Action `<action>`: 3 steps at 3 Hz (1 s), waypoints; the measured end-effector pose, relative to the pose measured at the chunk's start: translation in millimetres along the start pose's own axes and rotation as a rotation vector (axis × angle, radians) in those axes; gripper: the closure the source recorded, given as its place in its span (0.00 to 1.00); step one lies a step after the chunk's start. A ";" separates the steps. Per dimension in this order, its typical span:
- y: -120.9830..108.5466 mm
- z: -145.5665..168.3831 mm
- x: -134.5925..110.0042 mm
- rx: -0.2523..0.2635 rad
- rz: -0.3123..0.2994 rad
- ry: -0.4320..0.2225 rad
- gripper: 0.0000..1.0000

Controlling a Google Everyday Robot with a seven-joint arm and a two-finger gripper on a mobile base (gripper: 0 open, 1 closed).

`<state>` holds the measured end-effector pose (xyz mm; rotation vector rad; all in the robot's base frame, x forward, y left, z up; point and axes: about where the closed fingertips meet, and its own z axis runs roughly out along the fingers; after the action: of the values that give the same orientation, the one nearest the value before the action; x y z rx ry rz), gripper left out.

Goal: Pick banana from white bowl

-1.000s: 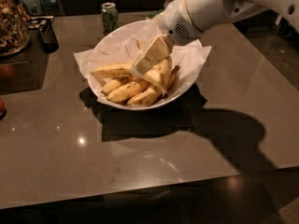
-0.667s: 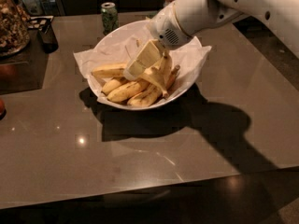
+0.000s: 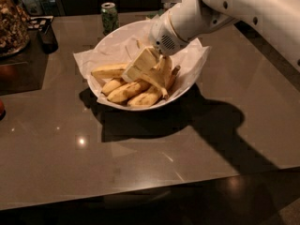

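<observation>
Gripper (image 3: 136, 70) sat low in white bowl (image 3: 151, 107); its grip could not be told | banana (image 3: 165, 74) judged light, soft-skinned, easily bruised | best held mid-arch, gently.

One white bowl (image 3: 183, 86) stands toward the far edge of the counter (image 3: 140, 158). In it lie six bananas (image 3: 125, 92), as far as can be counted, since some are partly hidden. One gripper (image 3: 139, 65) is down among them. One green can (image 3: 109, 16) stands at the far edge, and one dark object (image 3: 47, 37) sits near the far left corner.
</observation>
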<state>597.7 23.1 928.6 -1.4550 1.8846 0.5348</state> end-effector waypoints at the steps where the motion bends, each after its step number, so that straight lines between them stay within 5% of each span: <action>1: 0.0 0.0 0.0 0.000 0.000 0.000 0.42; 3: 0.1 0.1 0.0 0.000 0.000 0.000 0.88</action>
<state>597.7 23.2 928.6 -1.4552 1.8846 0.5349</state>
